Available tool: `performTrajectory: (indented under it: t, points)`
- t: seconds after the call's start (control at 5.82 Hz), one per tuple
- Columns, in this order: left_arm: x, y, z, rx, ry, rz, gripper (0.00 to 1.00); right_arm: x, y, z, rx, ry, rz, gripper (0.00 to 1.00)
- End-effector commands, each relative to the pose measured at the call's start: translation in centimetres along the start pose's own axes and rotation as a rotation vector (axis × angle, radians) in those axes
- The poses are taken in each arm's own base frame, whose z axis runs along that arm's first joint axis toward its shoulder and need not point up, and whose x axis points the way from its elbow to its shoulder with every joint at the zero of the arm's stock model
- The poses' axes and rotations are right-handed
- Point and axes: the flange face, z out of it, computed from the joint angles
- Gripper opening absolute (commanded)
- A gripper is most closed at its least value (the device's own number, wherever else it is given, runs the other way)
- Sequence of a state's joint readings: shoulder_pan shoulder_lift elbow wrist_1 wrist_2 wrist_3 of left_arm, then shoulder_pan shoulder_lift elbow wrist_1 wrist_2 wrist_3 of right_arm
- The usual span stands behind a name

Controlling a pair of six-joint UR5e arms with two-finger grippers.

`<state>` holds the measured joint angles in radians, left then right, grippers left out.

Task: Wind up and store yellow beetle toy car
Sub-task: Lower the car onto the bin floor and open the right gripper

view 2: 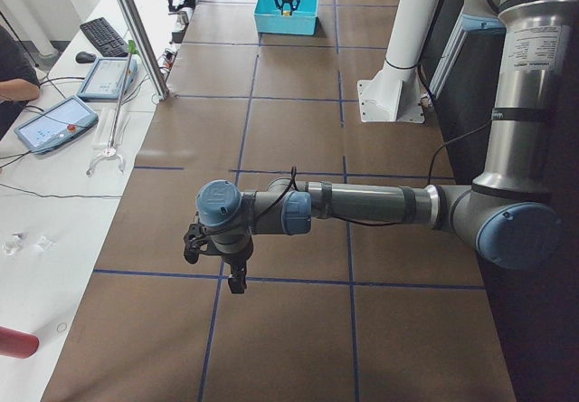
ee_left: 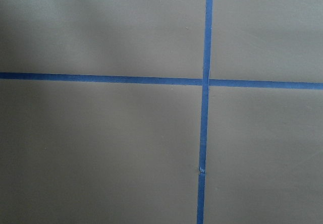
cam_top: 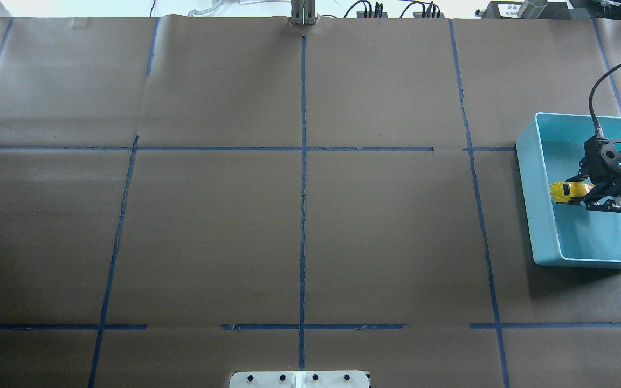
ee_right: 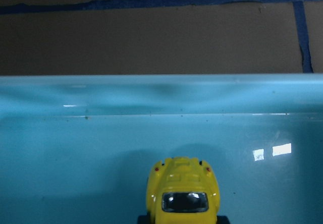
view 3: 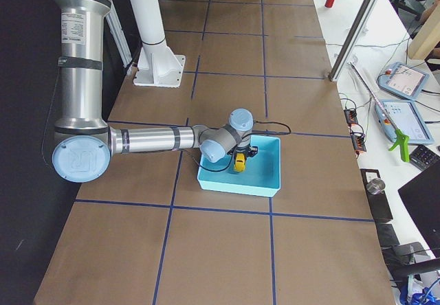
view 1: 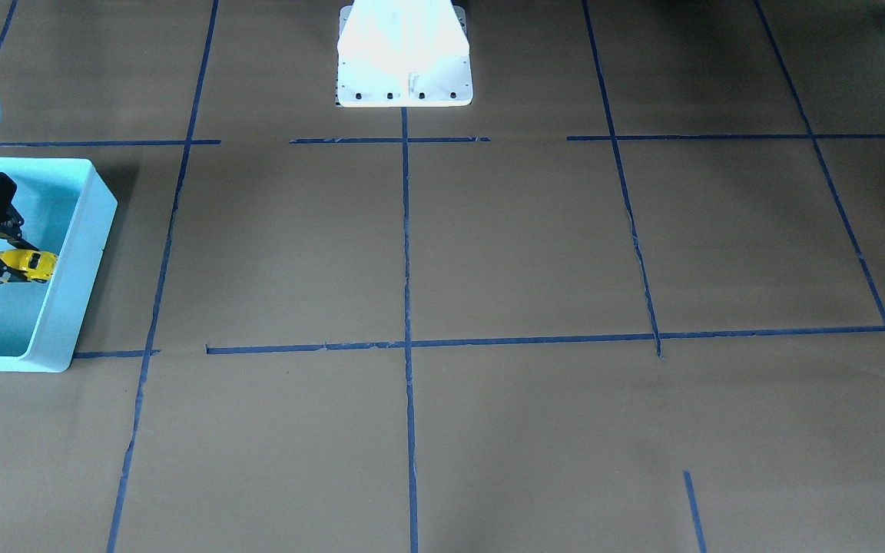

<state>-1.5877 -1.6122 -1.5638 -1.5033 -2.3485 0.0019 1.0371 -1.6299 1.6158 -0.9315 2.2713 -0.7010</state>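
The yellow beetle toy car is inside the light blue bin, near its wall. My right gripper reaches into the bin and is shut on the car, whose tail sticks out past the fingers. The overhead view shows the same: car, right gripper, bin. The right wrist view shows the car at the bottom, its tail towards the bin wall. My left gripper hovers over bare table far from the bin; I cannot tell whether it is open or shut.
The table is covered in brown paper with a grid of blue tape. The white robot base stands at the table's edge. The left wrist view shows only a blue tape cross. Tablets and tools lie on side tables beyond the paper.
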Motion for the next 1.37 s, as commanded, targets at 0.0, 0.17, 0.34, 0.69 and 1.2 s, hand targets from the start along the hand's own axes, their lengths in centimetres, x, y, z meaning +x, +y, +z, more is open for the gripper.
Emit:
performTrajectory:
  t: [0.0,0.17,0.34,0.69,1.2]
  points:
    - [-0.02,0.0,0.02,0.0,0.0,-0.001,1.0,-0.66,0.48,0.19,0.015,-0.034,0.009,0.11]
    - [-0.02,0.0,0.02,0.0,0.0,0.001,1.0,-0.82,0.78,0.43,0.019,-0.049,0.015,0.11]
    - [-0.02,0.0,0.02,0.0,0.0,-0.001,1.0,-0.76,0.97,0.62,0.015,-0.051,0.019,0.19]
    - [-0.02,0.0,0.02,0.0,0.0,-0.001,1.0,-0.72,0.83,0.42,0.017,-0.047,0.017,0.51]
    - [-0.02,0.0,0.02,0.0,0.0,-0.001,1.0,-0.67,0.79,0.44,0.019,-0.046,0.005,1.0]
